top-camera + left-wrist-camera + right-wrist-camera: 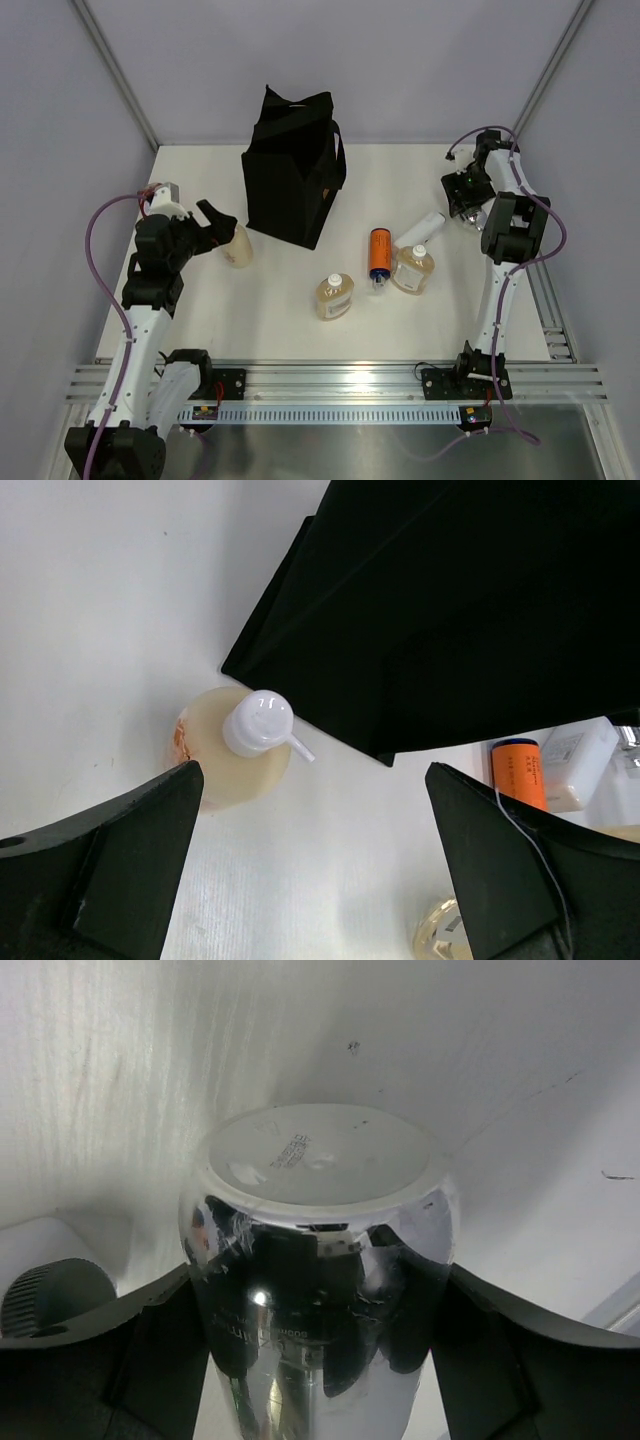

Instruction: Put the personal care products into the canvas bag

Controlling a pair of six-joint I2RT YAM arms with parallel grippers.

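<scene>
The black canvas bag [290,180] stands upright at the back of the table and fills the upper right of the left wrist view [450,610]. My left gripper [218,222] hovers open [310,870] just beside a squat amber bottle [238,246] with a white cap [258,722], next to the bag's left side. Two more amber bottles [335,296] [413,268], an orange cylinder bottle [379,254] and a white tube [420,230] lie mid-table. At the far right, my right gripper [466,205] is shut on the shiny silver bottle [320,1290], a finger on each side.
The orange bottle [520,773] and white tube [580,765] lie close together right of the bag. A metal rail [340,380] runs along the near edge. Grey walls close in the table at the back and sides.
</scene>
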